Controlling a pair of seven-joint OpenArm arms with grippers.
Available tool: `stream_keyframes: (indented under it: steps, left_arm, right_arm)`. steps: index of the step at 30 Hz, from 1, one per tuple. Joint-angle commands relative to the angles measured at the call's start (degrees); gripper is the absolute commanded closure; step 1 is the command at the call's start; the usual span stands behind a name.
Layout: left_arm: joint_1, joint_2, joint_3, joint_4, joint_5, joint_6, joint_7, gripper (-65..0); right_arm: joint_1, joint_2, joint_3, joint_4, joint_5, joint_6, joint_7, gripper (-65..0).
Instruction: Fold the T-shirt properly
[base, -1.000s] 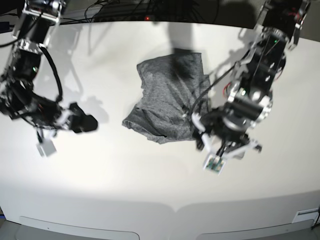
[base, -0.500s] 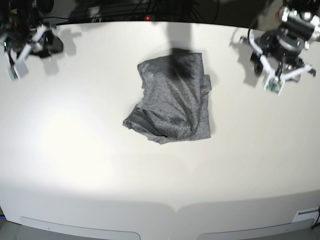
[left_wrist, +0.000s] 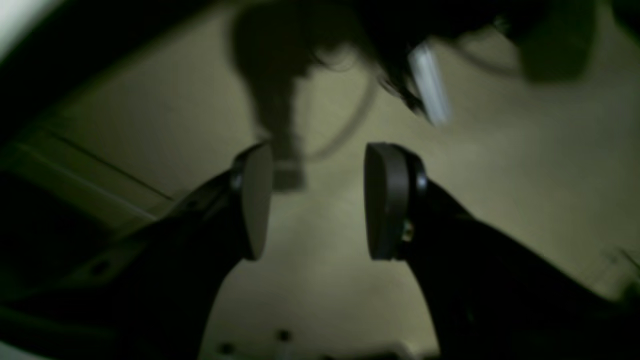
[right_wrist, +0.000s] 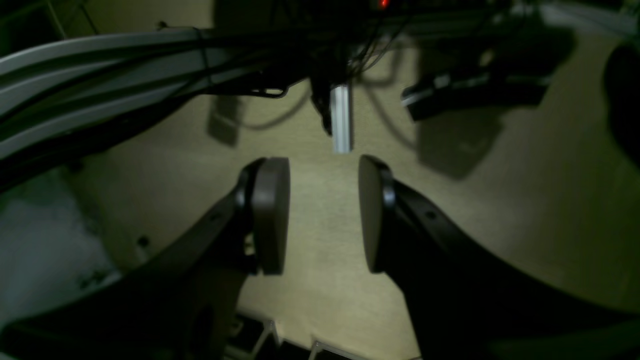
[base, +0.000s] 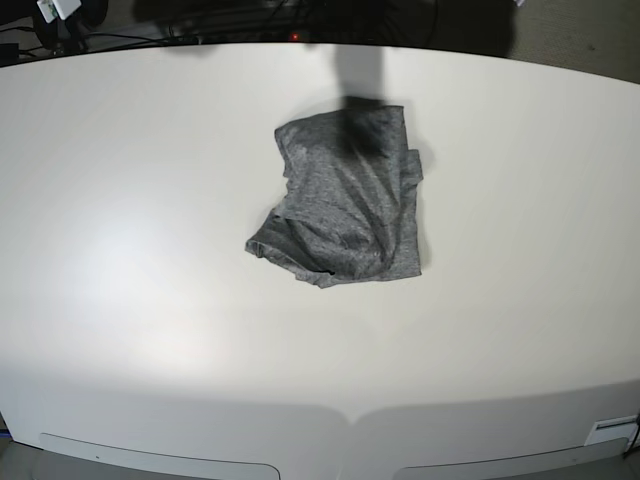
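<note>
White table (base: 130, 260) filled almost all of your top view, wide and bright, with a dark strip of cables (base: 250, 22) along its far edge. You could see the shirt (base: 345, 195) lying alone near the middle of the table, a little toward the far side. It was a grey bundle, folded over on itself but lumpy, with a wrinkled edge sticking out at its near left corner and a dark shadow across its far end. Nothing touched the shirt. You could hardly see your arms in the top view; only a small white bit showed at the far left corner. Your left gripper (left_wrist: 315, 200) looked out over a dim tan floor (left_wrist: 500, 165), and its two dark pads (left_wrist: 382, 200) stood apart with nothing between them. That view was blurry, with a dark shape and a pale bar past the pads. Your right gripper (right_wrist: 322, 215) also had its pads (right_wrist: 270, 215) apart, holding nothing. Past it you could see the tan floor (right_wrist: 525, 200), a small silver post (right_wrist: 341, 125), hanging black wires (right_wrist: 370, 60), grey rails (right_wrist: 90, 60) on the left and a tiny red light (right_wrist: 384, 4) at the top. No shirt showed in either wrist view.
</note>
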Motion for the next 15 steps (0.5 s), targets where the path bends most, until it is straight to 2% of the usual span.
stream_keyframes:
  steps: [1, 4, 7, 11, 15]
  left_arm:
    - [-1.14, 0.74, 0.13, -4.76, -1.40, -1.75, -1.46, -29.0]
    - [-10.29, 4.59, 0.37, -24.98, -3.76, -7.30, -3.72, -29.0]
    - [-21.88, 8.33, 0.37, -46.84, -5.81, -9.73, -5.07, -29.0]
    - [-35.41, 11.15, 0.39, -71.10, -6.64, -10.62, -10.34, -29.0]
    - [-42.21, 11.47, 0.39, -83.45, -6.60, -10.58, -20.46, -29.0]
  right_arm:
    - [-0.63, 0.63, -1.40, -2.54, -2.51, 0.25, 2.10, -23.7]
    - [2.32, 3.32, -9.53, -14.62, -11.56, 0.25, 8.46, -23.7]
    - [8.26, 6.91, -19.15, -28.79, -18.03, 0.25, 13.42, -23.7]
    - [20.04, 10.64, -31.58, -48.70, -24.33, 0.25, 18.32, -23.7]
    - [32.17, 11.15, -41.62, -66.45, -28.24, 0.25, 22.23, -23.7]
